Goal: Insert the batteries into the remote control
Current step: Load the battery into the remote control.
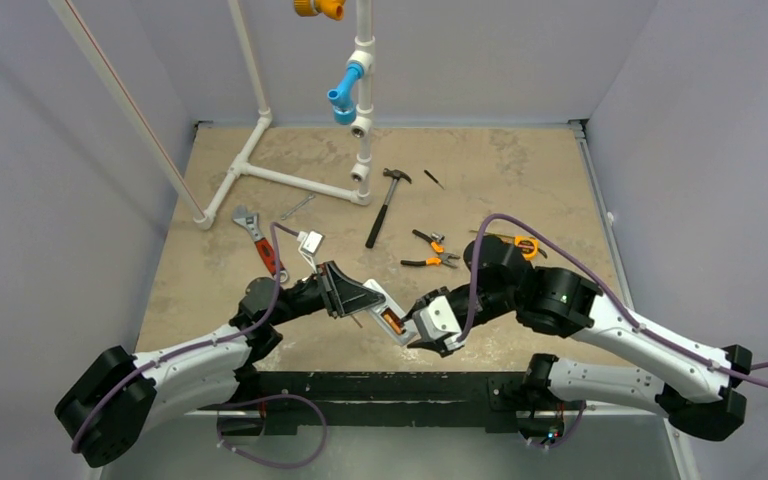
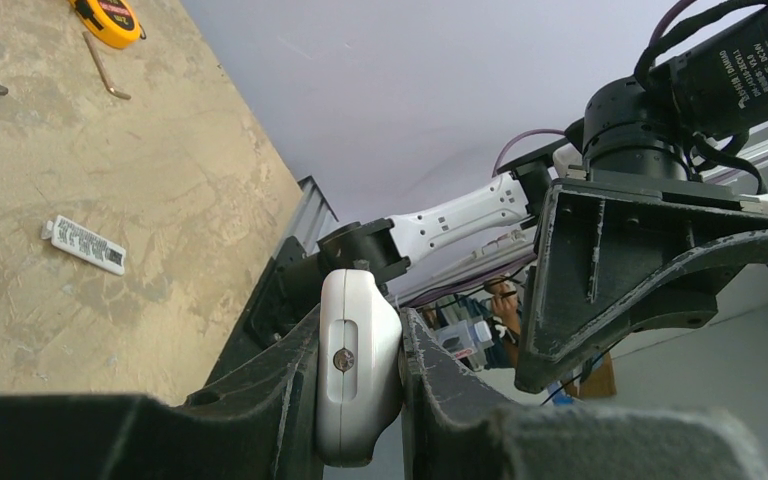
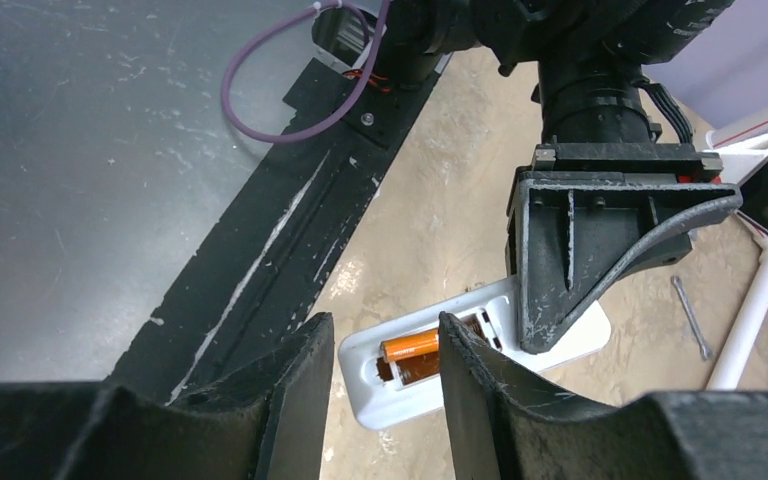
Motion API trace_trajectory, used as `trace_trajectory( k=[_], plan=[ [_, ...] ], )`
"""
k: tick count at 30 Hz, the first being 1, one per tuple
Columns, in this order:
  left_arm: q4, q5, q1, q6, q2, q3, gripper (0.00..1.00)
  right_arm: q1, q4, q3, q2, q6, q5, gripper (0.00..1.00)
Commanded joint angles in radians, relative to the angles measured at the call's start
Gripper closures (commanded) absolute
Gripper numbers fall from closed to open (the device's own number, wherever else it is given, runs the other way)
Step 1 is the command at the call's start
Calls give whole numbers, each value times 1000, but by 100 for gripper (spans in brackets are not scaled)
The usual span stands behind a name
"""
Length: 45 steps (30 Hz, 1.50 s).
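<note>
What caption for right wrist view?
Batteries in remote control held by left end effector, right end effector open above.

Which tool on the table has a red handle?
The adjustable wrench, lying to the left of the hammer. Its handle is red, while the hammer's handle is black and the pliers have orange handles.

Batteries (image 3: 410, 347) are seated in the remote control (image 3: 390, 405), apparently above the table's (image 1: 520, 170) near edge; hammer (image 1: 382, 210) is laid behind.
</note>
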Motion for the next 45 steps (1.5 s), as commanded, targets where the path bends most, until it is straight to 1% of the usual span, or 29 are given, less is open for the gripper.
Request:
trace_trajectory(
  k=[1,11,20,26,45],
  plan=[
    [92,24,-5,-21,1,25,100,-1,47,2,25,-66,-42,60],
    [97,34,-4,-21,8,28,100,-1,25,-12,77,-90,-7,58],
    [138,45,-6,-32,35,30,100,-1,14,-24,111,-93,34,60],
    [142,48,-6,-32,35,28,100,-1,24,-24,129,-93,32,63],
    [144,50,-5,-34,37,28,100,-1,16,-43,146,-95,74,66]
  ],
)
